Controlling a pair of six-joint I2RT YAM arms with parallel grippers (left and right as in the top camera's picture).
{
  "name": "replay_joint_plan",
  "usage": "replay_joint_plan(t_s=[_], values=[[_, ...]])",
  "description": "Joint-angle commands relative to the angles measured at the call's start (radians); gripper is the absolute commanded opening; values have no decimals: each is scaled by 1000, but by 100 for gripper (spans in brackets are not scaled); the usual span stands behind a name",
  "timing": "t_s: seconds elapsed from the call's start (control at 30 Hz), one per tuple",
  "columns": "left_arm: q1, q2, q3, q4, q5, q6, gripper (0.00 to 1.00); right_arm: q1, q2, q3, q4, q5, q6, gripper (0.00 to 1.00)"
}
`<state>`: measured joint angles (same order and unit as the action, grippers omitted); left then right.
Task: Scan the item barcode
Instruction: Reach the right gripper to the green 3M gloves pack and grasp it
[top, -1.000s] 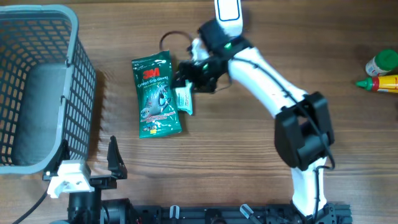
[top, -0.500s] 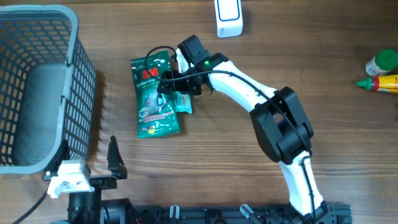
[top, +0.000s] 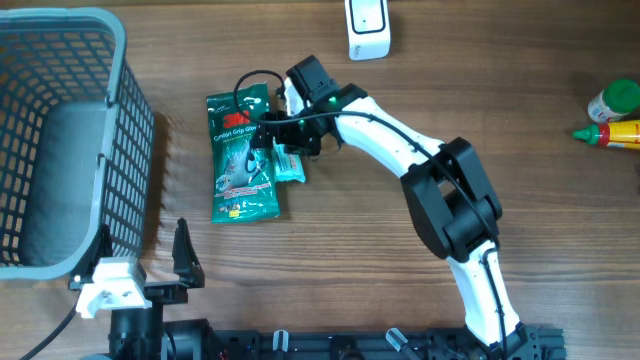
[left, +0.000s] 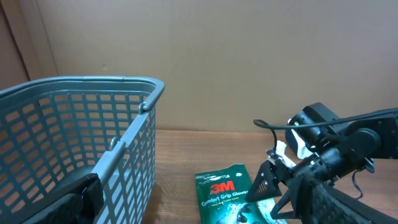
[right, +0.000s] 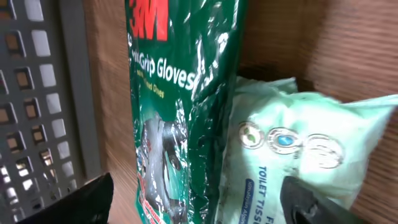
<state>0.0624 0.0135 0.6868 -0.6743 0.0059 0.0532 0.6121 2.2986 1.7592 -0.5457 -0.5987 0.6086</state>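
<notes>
Two packs side by side left of bench (top: 560, 230) centre — gloves pack (top: 240, 175), tissue pack (top: 291, 168), long axes near–far | right tool (top: 272, 138) spread apart directly above both | left tool (top: 145, 258) apart, at near edge | scanner (top: 366, 28) far-right of packs

A glossy dark-green 3M Comfort Grip Gloves pack (top: 236, 170) lies flat, printed face up, on the wooden table, its long side running away from the robot with the red 3M logo at the far end. A smaller pale-green toilet tissue pack (top: 290, 168) (round icons across its face) lies touching its right edge. The white scanner (top: 367, 30) stands well apart at the table's far edge.
</notes>
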Motion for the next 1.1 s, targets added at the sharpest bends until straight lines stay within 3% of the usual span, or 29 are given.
replay_joint_plan(t_s=[0.0, 0.33, 0.47, 0.83, 1.07], values=[[8, -9, -3, 3, -3, -10, 100, -23, 17, 30, -13, -9, 27, 85], [8, -9, -3, 3, -3, -10, 100, -33, 17, 31, 95, 2, 23, 87], [8, -9, -3, 3, -3, -10, 100, -53, 18, 31, 184, -6, -35, 99], [8, -9, -3, 3, -3, -10, 100, -47, 150, 30, 374, -62, -4, 99], [8, -9, -3, 3, -3, -10, 100, -14, 156, 30, 396, -80, -53, 100]])
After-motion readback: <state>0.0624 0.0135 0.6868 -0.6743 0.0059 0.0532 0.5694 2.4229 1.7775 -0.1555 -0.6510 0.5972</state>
